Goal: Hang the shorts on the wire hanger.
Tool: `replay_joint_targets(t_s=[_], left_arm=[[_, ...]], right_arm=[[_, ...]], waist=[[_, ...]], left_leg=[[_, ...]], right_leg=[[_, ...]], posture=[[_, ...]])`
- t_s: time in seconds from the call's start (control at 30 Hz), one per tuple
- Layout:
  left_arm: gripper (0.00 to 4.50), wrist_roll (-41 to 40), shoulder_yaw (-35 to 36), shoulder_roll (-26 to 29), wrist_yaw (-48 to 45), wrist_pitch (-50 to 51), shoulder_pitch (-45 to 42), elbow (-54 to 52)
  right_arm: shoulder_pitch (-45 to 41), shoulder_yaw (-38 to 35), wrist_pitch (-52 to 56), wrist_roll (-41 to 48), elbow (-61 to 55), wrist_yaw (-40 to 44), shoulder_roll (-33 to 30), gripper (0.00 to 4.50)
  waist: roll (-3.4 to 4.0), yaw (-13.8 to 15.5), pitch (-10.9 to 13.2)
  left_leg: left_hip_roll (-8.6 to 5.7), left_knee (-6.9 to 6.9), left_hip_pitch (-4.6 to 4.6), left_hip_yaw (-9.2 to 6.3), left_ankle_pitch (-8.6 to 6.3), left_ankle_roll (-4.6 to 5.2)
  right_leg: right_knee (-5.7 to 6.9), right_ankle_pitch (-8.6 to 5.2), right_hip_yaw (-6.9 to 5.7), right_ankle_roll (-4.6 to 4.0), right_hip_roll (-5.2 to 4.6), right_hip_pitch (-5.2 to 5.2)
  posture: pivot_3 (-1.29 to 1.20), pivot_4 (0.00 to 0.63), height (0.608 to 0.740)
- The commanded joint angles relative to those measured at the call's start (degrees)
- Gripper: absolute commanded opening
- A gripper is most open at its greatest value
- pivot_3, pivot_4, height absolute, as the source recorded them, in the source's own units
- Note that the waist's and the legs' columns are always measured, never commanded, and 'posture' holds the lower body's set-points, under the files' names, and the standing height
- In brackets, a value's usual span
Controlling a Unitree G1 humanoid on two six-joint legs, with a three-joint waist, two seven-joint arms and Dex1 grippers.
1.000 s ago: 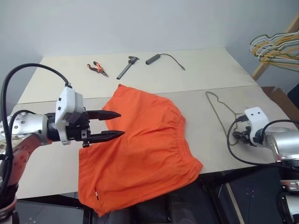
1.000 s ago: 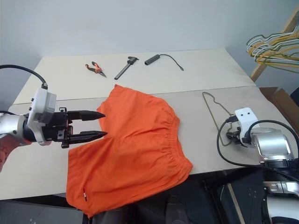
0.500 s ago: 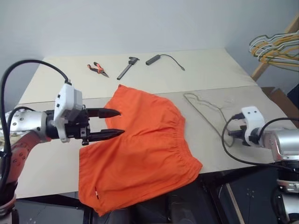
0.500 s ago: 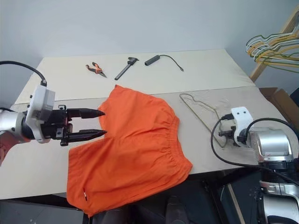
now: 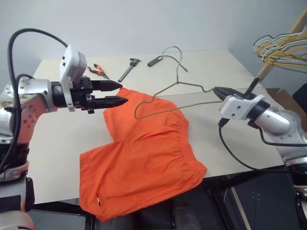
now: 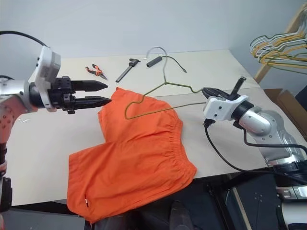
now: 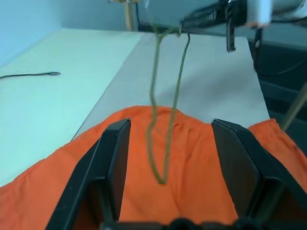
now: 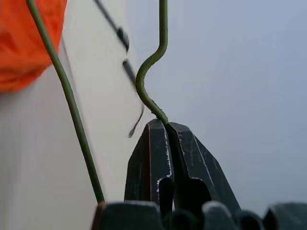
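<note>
The bright orange shorts (image 5: 144,153) lie flat on the table (image 5: 57,139), one leg hem hanging over the near edge. The thin wire hanger (image 5: 163,89) is held in the air above the shorts' far part, hook up and its triangle tilted. My right gripper (image 5: 218,90) is shut on the hanger's right corner; the right wrist view shows the wire hanger (image 8: 152,60) pinched at the closed fingertips. My left gripper (image 5: 122,92) hovers open over the far left leg, close to the hanger's left corner. In its wrist view the hanger (image 7: 165,143) dangles between the spread fingers (image 7: 112,158).
Orange-handled pliers (image 5: 100,70), a dark caliper (image 5: 130,68) and a black device with a cable (image 5: 157,60) lie at the table's far side. A bunch of coloured hangers (image 5: 280,48) hangs on a wooden rack at the far right.
My right gripper has lifted the hanger off the table, turned it upright and swung it left over the shorts. My left gripper has risen and moved toward the shorts' far edge.
</note>
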Motion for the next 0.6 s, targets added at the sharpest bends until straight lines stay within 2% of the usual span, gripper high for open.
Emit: replay_joint_targets(t_s=[0.03,0.13,0.4,0.6], left_arm=[[2.91,3.19,-3.79,-1.17,-4.8,-1.46,-3.51,3.61],[2.91,6.0,-7.32,-2.55,-9.07,-3.36,-4.59,5.4],[2.91,13.35,-13.02,-5.42,-12.44,-5.44,-5.3,7.76],[1.02,16.22,-12.83,-7.48,-11.63,-5.3,-6.13,9.19]], right_arm=[[-2.67,-2.0,-4.38,-0.59,1.19,-0.84,0.85,0.03],[-4.0,-2.35,-4.89,-0.78,1.17,-0.51,1.82,0.03],[-4.38,-3.54,-3.1,-1.04,-1.89,0.1,2.48,0.03],[-4.22,-4.21,-2.08,-1.08,-3.35,0.27,2.56,0.0]], waist=[[-0.04,-0.38,-0.03],[-0.04,-1.03,-0.03],[-0.04,-1.41,-0.04],[-0.03,-1.35,-0.05]], left_leg=[[0.0,0.0,0.0,0.0,0.0,0.0],[0.0,0.02,-0.03,0.02,0.01,-0.01],[0.01,0.13,-0.02,0.03,0.01,0.0],[0.01,0.18,-0.02,0.01,0.0,0.01]], right_leg=[[0.01,0.0,0.0,0.0,0.0,0.0],[0.05,0.0,0.01,0.0,0.0,-0.03],[0.15,0.0,0.07,0.0,0.0,-0.03],[0.18,0.0,0.08,0.0,0.0,-0.04]], posture=[[-0.16,0.049,0.74],[-0.16,0.048,0.74],[-0.18,0.051,0.74],[-0.19,0.055,0.74]])
